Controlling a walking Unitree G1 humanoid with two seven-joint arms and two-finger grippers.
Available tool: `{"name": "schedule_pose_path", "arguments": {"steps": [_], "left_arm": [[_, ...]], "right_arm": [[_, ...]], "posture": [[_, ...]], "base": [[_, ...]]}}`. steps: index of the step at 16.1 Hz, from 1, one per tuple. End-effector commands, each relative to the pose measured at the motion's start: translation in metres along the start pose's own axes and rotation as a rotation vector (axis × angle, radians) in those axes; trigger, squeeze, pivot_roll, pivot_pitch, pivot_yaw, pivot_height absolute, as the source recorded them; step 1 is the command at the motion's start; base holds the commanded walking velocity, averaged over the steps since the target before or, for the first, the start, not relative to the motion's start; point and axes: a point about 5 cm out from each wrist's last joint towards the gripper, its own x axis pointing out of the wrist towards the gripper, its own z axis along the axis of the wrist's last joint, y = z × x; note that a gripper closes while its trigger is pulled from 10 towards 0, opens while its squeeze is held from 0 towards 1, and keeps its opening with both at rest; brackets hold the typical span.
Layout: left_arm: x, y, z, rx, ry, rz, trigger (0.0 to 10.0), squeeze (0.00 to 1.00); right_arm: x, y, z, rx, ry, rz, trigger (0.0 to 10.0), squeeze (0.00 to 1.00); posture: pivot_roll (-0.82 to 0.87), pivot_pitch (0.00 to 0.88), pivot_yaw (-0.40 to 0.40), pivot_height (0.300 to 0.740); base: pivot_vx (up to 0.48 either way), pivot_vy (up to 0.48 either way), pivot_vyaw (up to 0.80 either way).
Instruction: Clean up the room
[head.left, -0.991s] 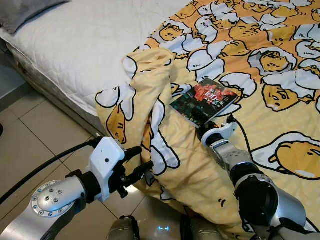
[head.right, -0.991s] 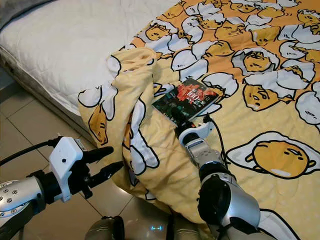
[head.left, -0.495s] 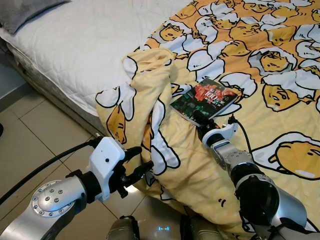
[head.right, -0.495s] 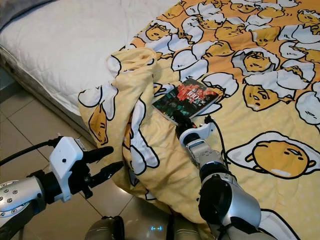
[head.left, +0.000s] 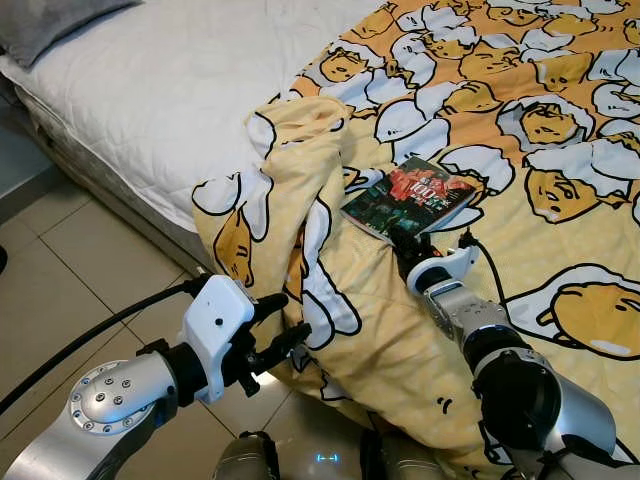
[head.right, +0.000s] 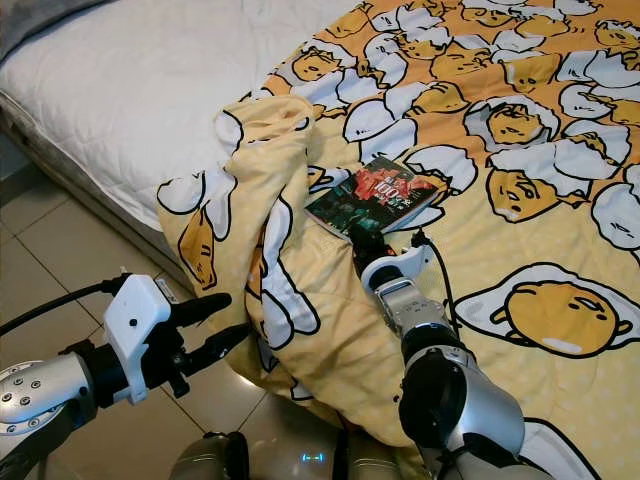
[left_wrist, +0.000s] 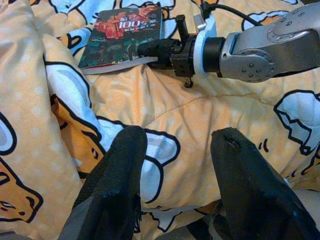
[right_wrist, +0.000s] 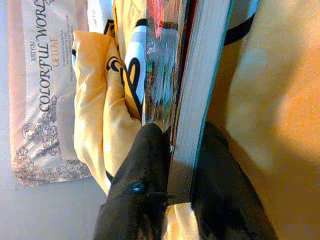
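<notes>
While the blanket (head.left: 420, 330) spills off the bed (head.left: 150, 90), the right claw (head.left: 405, 238) nips the book's (head.left: 408, 196) near edge.
In the right wrist view its 2 fingers (right_wrist: 145, 165) sit on either side of the pages, closed on them, likely to lift the book clear. The left claw (head.left: 290, 318) hangs open over the floor (head.left: 60, 270) by the blanket's drooping hem, holding nothing.

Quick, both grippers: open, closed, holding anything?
Left gripper: open, holding nothing, hovering over the yellow blanket at the bed's edge.
Right gripper: shut on the near edge of the book.
</notes>
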Motion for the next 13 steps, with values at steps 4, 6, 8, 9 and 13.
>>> {"name": "schedule_pose_path", "arguments": {"steps": [4, 6, 8, 9, 13], "left_arm": [[0.002, 0.0, -0.003, 0.001, 0.008, -0.001, 10.0, 0.0], [0.004, 0.001, -0.003, 0.005, 0.006, 0.003, 10.0, 0.0], [0.005, 0.003, -0.003, 0.007, -0.001, 0.013, 10.0, 0.0], [0.009, 0.008, -0.002, 0.013, -0.021, 0.044, 10.0, 0.0], [0.021, 0.029, 0.0, -0.008, -0.052, 0.178, 10.0, 0.0]], "right_arm": [[0.0, -0.001, -0.004, -0.001, 0.014, -0.012, 0.0, 0.0], [0.001, 0.0, -0.005, -0.063, 0.04, -0.009, 0.0, 0.0], [0.002, 0.003, -0.005, -0.15, 0.076, 0.011, 0.0, 0.0], [0.005, 0.014, -0.003, -0.325, 0.133, 0.074, 0.0, 0.0], [0.007, 0.042, 0.026, -0.403, 0.079, 0.231, 0.0, 0.0]], "posture": [[0.14, 0.194, 0.028, 0.74], [0.13, 0.182, 0.024, 0.74], [0.12, 0.167, 0.019, 0.74], [0.11, 0.145, 0.009, 0.74], [0.07, 0.077, 0.007, 0.74]], "base": [[0.0, 0.0, 0.0], [0.0, 0.0, 0.0], [0.0, 0.0, 0.0], [0.0, 0.0, 0.0], [0.0, 0.0, 0.0]]}}
